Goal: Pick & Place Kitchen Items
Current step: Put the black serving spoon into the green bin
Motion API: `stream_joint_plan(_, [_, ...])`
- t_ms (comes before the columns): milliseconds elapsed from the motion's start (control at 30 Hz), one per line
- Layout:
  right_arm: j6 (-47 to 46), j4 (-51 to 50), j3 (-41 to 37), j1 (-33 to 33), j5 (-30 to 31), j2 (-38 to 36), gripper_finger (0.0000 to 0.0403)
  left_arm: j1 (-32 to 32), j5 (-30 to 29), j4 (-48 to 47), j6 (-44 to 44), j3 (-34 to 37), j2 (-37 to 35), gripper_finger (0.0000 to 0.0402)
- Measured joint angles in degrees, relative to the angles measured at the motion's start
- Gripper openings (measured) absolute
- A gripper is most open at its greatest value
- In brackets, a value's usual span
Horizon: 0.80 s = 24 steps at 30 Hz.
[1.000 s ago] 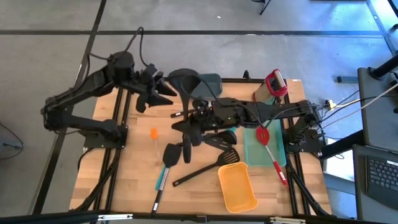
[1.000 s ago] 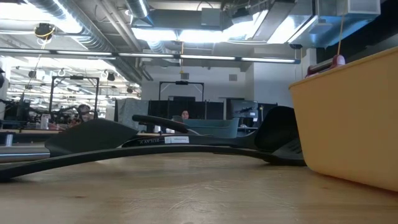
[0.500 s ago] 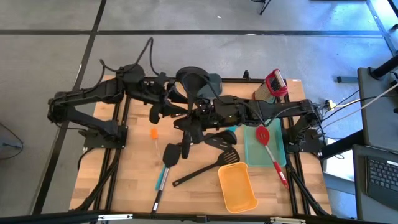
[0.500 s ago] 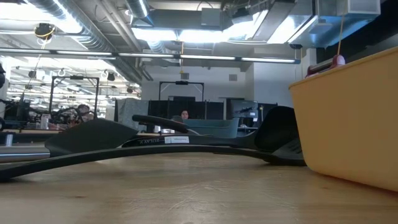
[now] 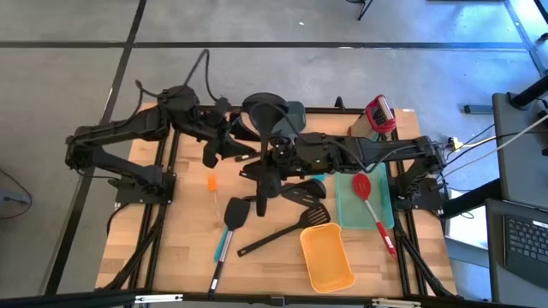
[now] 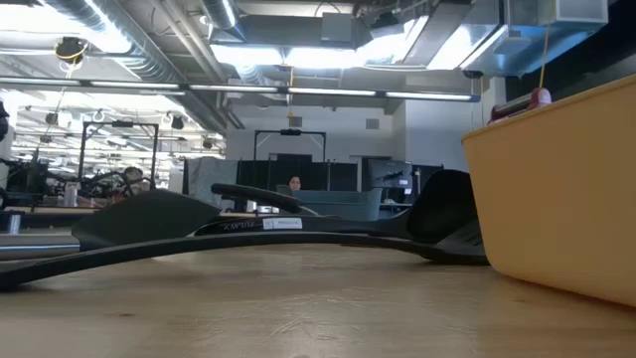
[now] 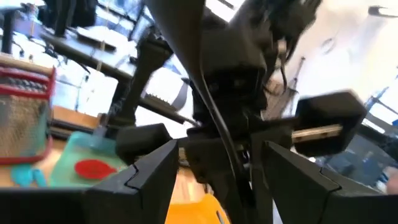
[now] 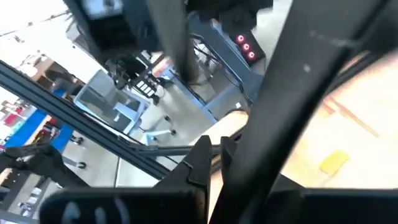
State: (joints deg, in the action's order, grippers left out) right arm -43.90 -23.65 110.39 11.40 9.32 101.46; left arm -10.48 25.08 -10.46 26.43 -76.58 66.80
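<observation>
Hovering over the middle of the worktop (image 5: 184, 257), the right end effector (image 5: 272, 156) is pinched narrow around a black ladle (image 5: 265, 115), held by its handle; the bowl rises toward the worktop's far edge and the handle runs down toward the near edge. The left end effector (image 5: 224, 144) sits just beside it, toward the left edge, with its fingers (image 7: 143, 180) partly open. In the left wrist view the dark handle passes between those parted fingers, so the ladle's long axis appears to cross the gap rather than lie along it. That suggests a handover, though I cannot tell whether the left fingers touch the handle.

Other kitchen items lie toward the near edge: black turners (image 5: 282, 235), a teal-handled spatula (image 5: 224, 239), and a red spoon (image 5: 366, 198) on a teal tray (image 5: 347, 210) beside a yellow bin (image 5: 325, 258).
</observation>
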Motion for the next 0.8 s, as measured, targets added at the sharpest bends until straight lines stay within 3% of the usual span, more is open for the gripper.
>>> stream_joint_plan(800, [0.9,0.2,0.0,-0.5,-1.6,-0.6,0.0027,1.8,0.6,10.3,3.5,-0.1,5.2,0.0179])
